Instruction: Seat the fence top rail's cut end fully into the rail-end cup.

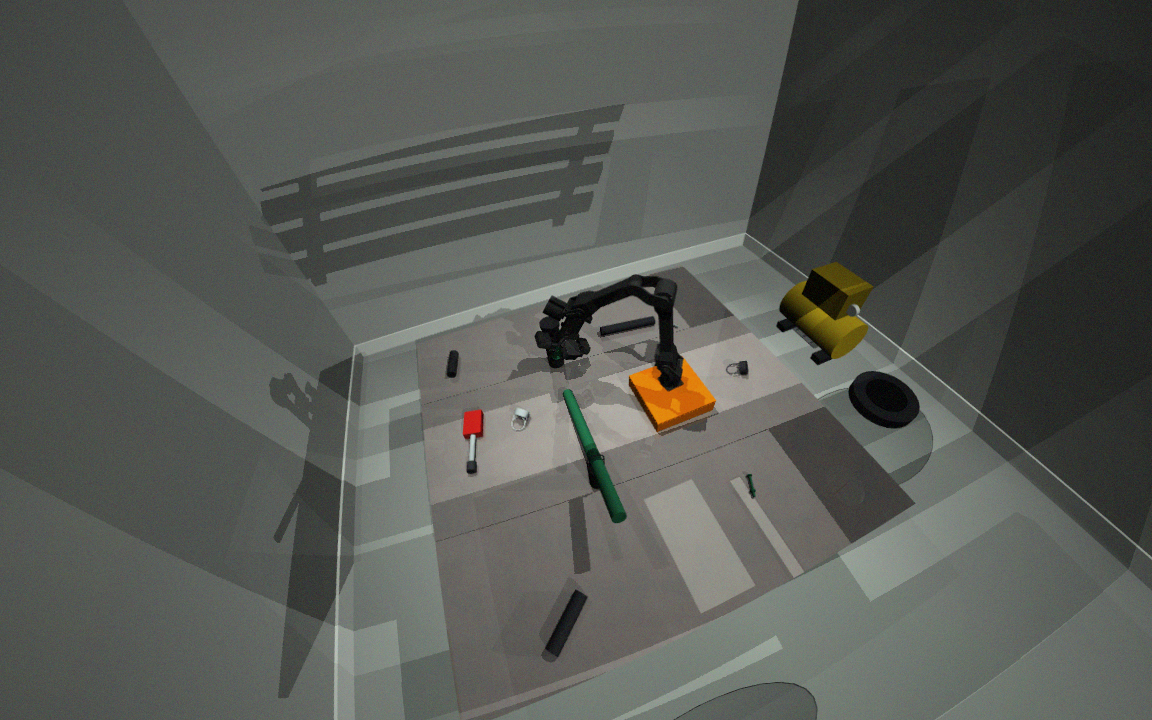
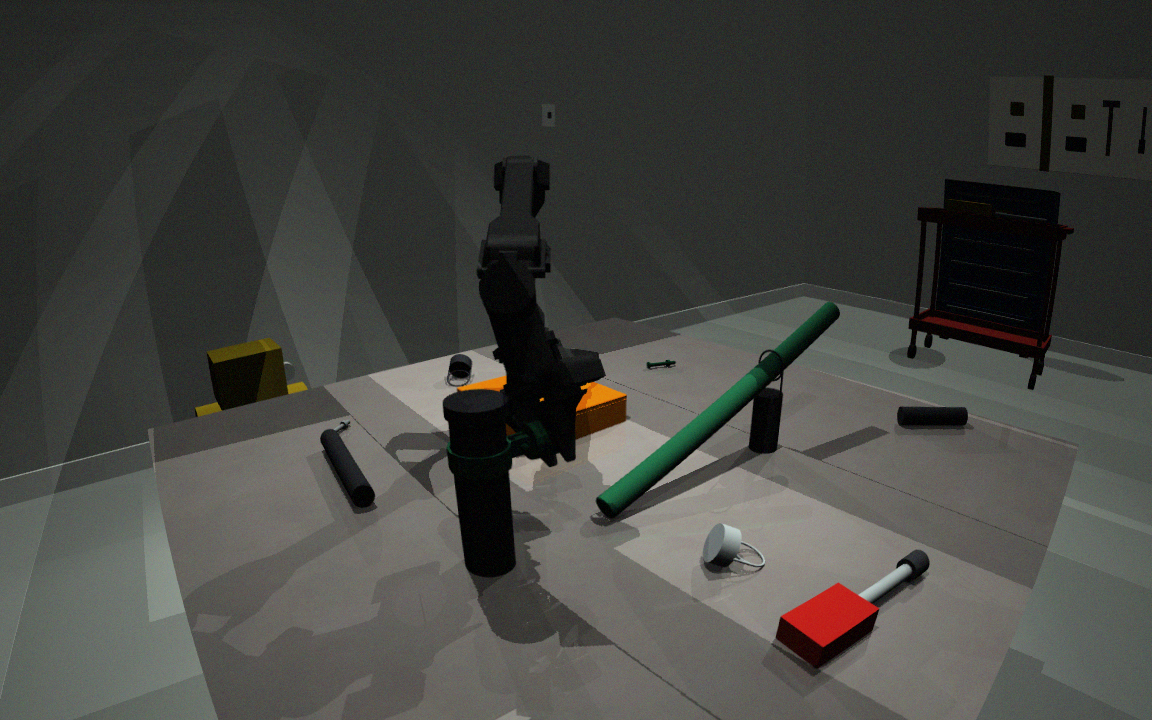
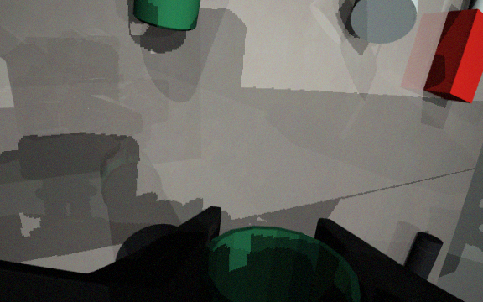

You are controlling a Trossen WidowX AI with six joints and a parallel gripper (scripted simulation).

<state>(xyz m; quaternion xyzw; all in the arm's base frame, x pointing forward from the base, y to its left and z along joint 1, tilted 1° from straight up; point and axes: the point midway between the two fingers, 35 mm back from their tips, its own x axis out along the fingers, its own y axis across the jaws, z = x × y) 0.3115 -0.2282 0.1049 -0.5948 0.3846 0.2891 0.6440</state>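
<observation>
The black big post (image 2: 486,528) stands upright in the exterior view, with the green brace band (image 2: 479,462) around it a little below its cap. My gripper (image 3: 268,223) is shut on the green rail-end cup (image 2: 537,441) (image 3: 283,273), which hangs at the band's side with its mouth facing the wrist camera's view. The green rail (image 1: 580,428) (image 2: 696,438) (image 3: 168,13) slopes through the wire loop on the small black post (image 2: 765,425). Its low end is near the table, apart from the cup and clear of my fingers. The grip's contact points are partly hidden.
The orange base (image 1: 687,402) (image 2: 600,416) is behind the post. A white loop cap (image 1: 520,417) (image 2: 723,545) (image 3: 384,21) and a red block with a handle (image 1: 473,423) (image 2: 826,622) (image 3: 472,54) lie nearer the camera and to the right of the rail's low end. A black bar (image 1: 627,326) (image 2: 346,467) lies on the post's other side.
</observation>
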